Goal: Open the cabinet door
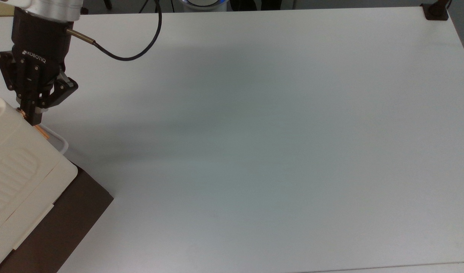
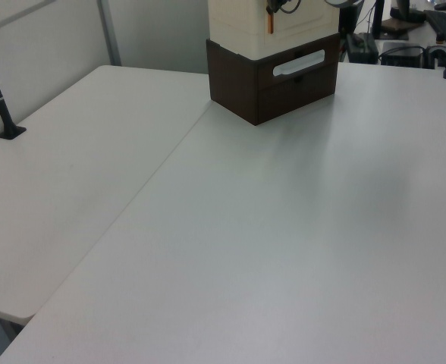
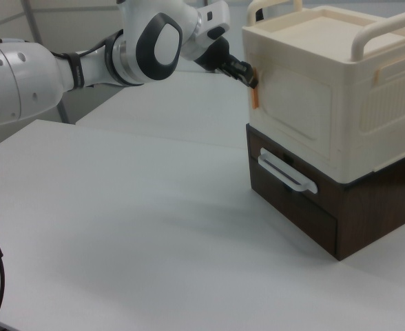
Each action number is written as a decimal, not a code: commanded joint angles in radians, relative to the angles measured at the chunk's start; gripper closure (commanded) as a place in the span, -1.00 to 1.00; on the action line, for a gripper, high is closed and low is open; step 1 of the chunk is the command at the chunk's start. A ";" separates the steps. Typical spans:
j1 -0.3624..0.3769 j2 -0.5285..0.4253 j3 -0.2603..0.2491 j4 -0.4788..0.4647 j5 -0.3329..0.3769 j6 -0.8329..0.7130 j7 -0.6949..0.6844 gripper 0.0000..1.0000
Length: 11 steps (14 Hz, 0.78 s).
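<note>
White table (image 1: 254,132), gripper (image 1: 30,113) clamping door handle (image 3: 254,95)

White table (image 1: 254,151); dk brown drawer unit (image 3: 306,200) w/ white loop handle (image 3: 287,172)

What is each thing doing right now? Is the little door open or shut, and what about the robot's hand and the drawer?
cabinet door: shut, flush with the cabinet front.
door handle: upright copper bar, held by the hand.
hand: shut on the door handle.
cabinet: upright, sitting on the brown drawer box.
drawer: shut, white handle untouched.
table: bare in front of the cabinet.
</note>
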 commanded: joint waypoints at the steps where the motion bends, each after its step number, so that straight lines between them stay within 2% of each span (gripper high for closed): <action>1: 0.003 -0.059 -0.001 -0.038 0.014 -0.191 -0.098 0.93; 3: 0.009 -0.093 -0.001 -0.048 0.068 -0.285 -0.100 0.92; 4: 0.010 -0.107 -0.001 -0.048 0.088 -0.331 -0.112 0.86; 5: 0.012 -0.125 0.001 -0.048 0.108 -0.381 -0.129 0.42; 6: 0.013 -0.148 0.001 -0.048 0.150 -0.464 -0.165 -0.21; 7: 0.013 -0.162 0.001 -0.045 0.170 -0.519 -0.186 -0.53; 9: 0.027 -0.194 0.009 -0.039 0.187 -0.630 -0.215 -0.76; 11: 0.033 -0.222 0.010 -0.038 0.194 -0.689 -0.238 -0.77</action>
